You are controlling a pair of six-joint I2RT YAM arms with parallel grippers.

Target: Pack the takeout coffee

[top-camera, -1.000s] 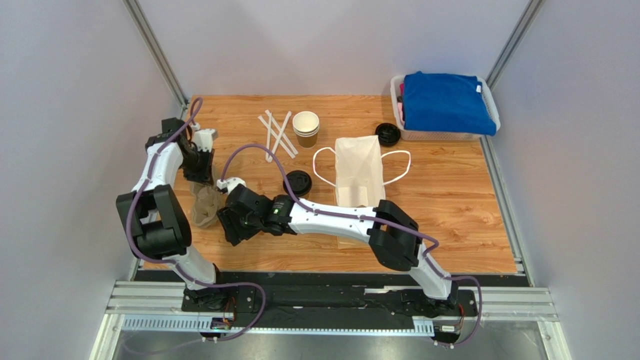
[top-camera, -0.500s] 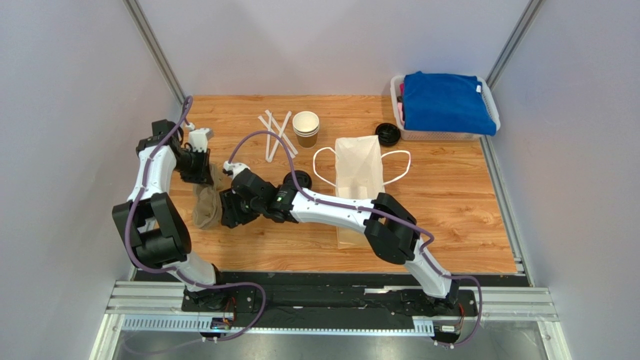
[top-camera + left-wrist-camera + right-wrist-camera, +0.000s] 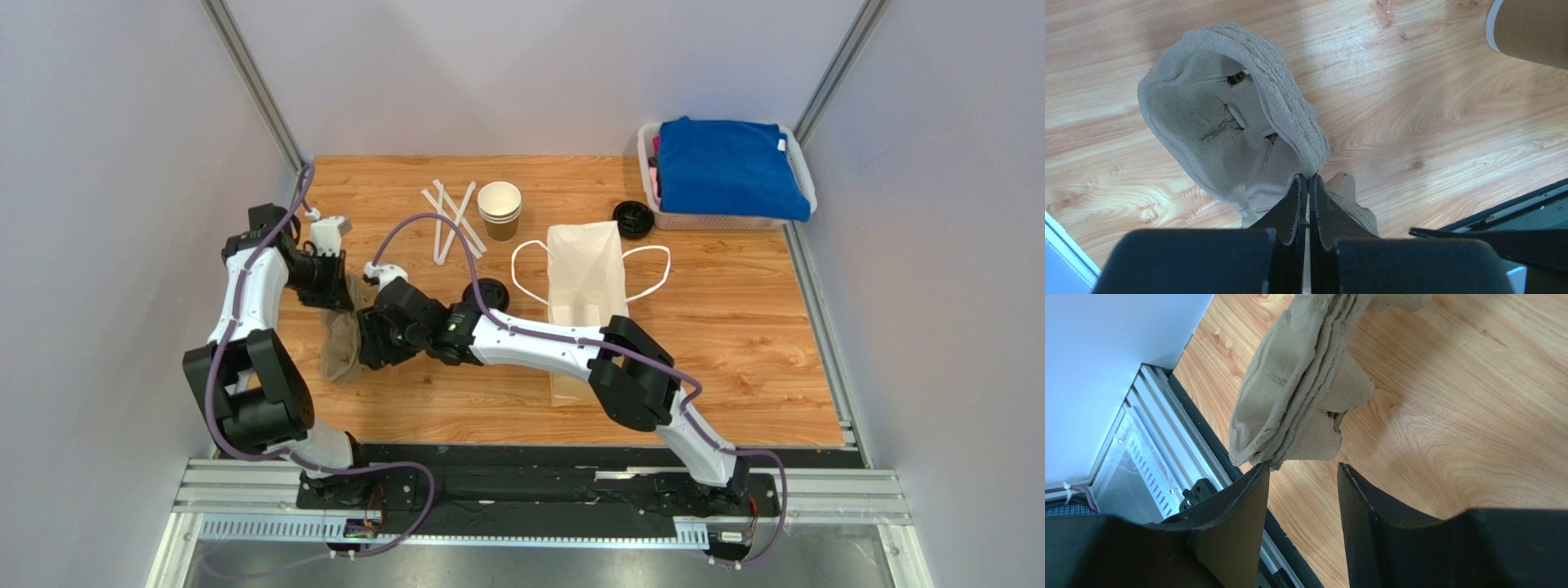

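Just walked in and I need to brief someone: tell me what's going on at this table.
The left gripper is shut on the edge of a molded-pulp cup carrier, holding it up at the left side of the table. The right gripper, jaws open, is at the carrier's lower edge, not clamped on it. The lidless coffee cup sits beside the flat white paper bag, not yet packed.

Wood-grain counter under me, warm orange planks. Pale grey-lilac walls close on three sides of me. Metal corner posts slant up at back. Aluminium rail along my near edge. Light even, soft shadows
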